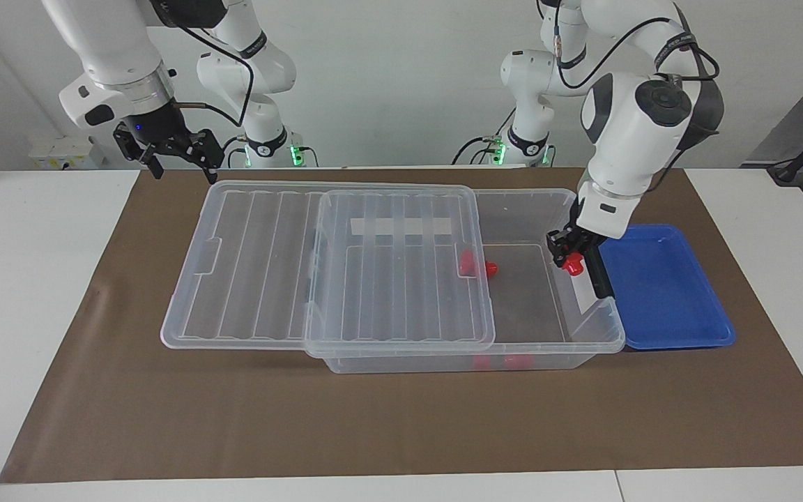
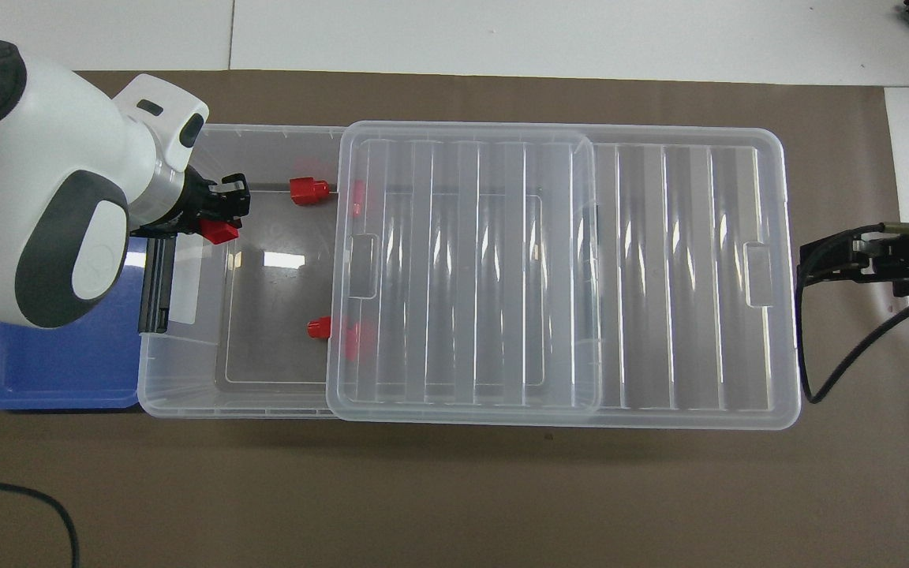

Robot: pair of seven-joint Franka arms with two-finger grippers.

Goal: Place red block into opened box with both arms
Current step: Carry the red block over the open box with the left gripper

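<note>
Now left gripper (image 1: 571, 256) over uncovered end of box (image 1: 586, 328), just inside black handle (image 1: 594, 260); jaws clamped tight on red block (image 1: 573, 264), block hanging under fingertips, clear of box floor. Blue tray (image 1: 673, 328) just beside, outboard of jaws. Two other red pieces (image 2: 308, 191) on box floor below, partly under slid-back lid (image 1: 401, 335). Right gripper (image 1: 173, 155) waits over table past lid's end, jaws spread wide, holding nothing

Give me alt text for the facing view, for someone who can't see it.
The left claw, shut on a small red block, hangs over the open end of a clear plastic box whose lid is slid aside, next to a blue tray. Two other red pieces lie inside. The right claw waits open above the lid's end.
</note>
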